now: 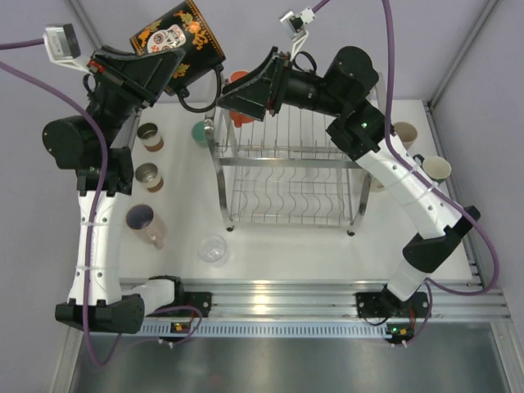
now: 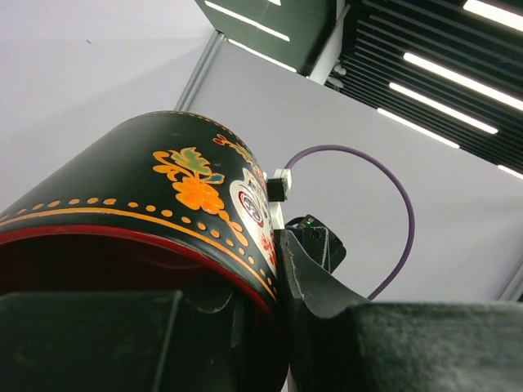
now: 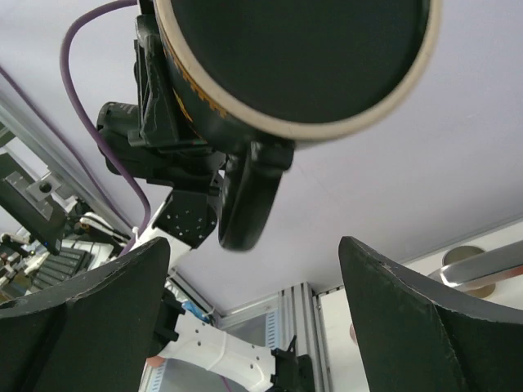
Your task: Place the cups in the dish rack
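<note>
Black patterned mug [image 1: 176,37] hangs pinched by its rim in my left claw [image 1: 166,71], above the rack's [image 1: 286,192] far-left corner, my right claw [image 1: 232,97] gaping beside it; I judge loading barely begun, with most cups [image 1: 150,137] standing on the table [image 1: 270,246].

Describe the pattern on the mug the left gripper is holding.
Black mug, white skull, orange flowers; clearest in top external view.
</note>
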### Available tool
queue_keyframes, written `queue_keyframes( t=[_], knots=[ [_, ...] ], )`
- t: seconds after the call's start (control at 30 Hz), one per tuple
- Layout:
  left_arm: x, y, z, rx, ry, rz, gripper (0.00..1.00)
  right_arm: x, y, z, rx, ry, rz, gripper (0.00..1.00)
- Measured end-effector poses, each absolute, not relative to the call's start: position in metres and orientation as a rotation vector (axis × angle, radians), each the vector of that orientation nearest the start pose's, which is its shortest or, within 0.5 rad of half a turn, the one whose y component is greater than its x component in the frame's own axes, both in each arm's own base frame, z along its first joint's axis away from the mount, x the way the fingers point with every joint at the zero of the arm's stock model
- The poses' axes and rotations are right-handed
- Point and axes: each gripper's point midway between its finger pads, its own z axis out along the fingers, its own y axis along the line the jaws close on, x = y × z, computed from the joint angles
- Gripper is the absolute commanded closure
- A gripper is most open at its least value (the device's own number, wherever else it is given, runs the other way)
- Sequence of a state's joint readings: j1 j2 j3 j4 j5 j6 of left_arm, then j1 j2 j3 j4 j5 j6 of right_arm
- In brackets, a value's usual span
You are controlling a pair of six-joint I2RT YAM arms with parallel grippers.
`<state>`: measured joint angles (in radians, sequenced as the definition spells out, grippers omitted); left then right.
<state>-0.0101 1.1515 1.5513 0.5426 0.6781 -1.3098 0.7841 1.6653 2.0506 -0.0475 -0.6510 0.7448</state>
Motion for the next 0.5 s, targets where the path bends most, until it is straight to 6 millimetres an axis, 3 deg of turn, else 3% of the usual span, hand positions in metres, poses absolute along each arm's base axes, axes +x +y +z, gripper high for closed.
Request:
queue_keyframes(
  t=[0.27,0.5],
  knots=[
    [0.255,-0.187,0.629,0.214,1.027,-1.561,1.00,0.232,0.414,0.564,-0.663,1.342,1.667,0.19],
    [0.264,-0.200,0.626,0.225,1.007,-1.536,1.00,0.238,0.416,0.557,-0.623,1.381,1.663,0.29]
  ],
)
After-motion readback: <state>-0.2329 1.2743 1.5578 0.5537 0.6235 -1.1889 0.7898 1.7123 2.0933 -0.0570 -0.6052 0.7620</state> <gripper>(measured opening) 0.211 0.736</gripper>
